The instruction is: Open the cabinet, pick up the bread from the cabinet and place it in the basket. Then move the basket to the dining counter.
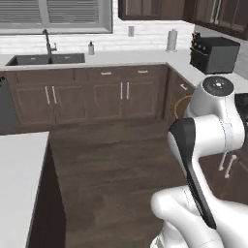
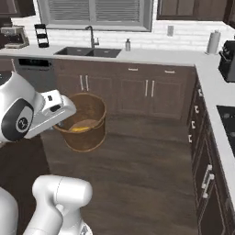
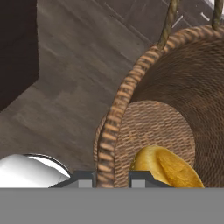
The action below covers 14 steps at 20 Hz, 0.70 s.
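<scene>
1. Your jaws pinch the rim of the basket (image 3: 144,83), one tip inside, one outside.
2. The basket (image 2: 82,121) hangs above the wooden floor (image 2: 137,165).
3. The bread (image 3: 168,168) lies on the basket's bottom.

Two base cameras look forward and down from behind the arm, sharing the sink (image 1: 46,59) wall. The hand camera looks closely into the basket (image 3: 175,109).
</scene>
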Motion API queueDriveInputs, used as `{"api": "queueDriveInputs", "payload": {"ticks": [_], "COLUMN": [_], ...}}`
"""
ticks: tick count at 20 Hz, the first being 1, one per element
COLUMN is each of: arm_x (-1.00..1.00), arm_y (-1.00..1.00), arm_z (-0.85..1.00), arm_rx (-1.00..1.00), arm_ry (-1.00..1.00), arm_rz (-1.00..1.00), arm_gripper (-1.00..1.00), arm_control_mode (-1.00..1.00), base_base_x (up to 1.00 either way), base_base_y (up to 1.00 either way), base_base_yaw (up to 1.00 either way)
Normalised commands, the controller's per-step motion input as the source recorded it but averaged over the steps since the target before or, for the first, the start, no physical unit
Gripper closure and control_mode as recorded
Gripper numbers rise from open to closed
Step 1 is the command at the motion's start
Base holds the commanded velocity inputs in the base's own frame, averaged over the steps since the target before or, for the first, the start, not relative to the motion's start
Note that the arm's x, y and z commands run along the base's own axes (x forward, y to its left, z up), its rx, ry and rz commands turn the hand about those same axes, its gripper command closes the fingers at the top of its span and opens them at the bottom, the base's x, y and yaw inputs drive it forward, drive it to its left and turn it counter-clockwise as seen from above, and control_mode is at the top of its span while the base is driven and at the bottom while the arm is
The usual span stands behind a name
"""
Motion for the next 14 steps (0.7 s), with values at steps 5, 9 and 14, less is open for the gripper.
{"api": "queueDriveInputs", "payload": {"ticks": [5, 9, 14], "arm_x": [0.0, 0.0, 0.0], "arm_y": [0.0, 0.0, 0.0], "arm_z": [0.0, 0.0, 0.0], "arm_rx": [0.0, 0.0, 0.0], "arm_ry": [0.0, 0.0, 0.0], "arm_rz": [0.0, 0.0, 0.0], "arm_gripper": [1.0, 1.0, 1.0], "arm_control_mode": [1.0, 1.0, 1.0], "base_base_x": [-0.1, -0.36, -0.03], "base_base_y": [0.1, 0.0, 0.0], "base_base_yaw": [1.0, 0.96, 0.9]}}
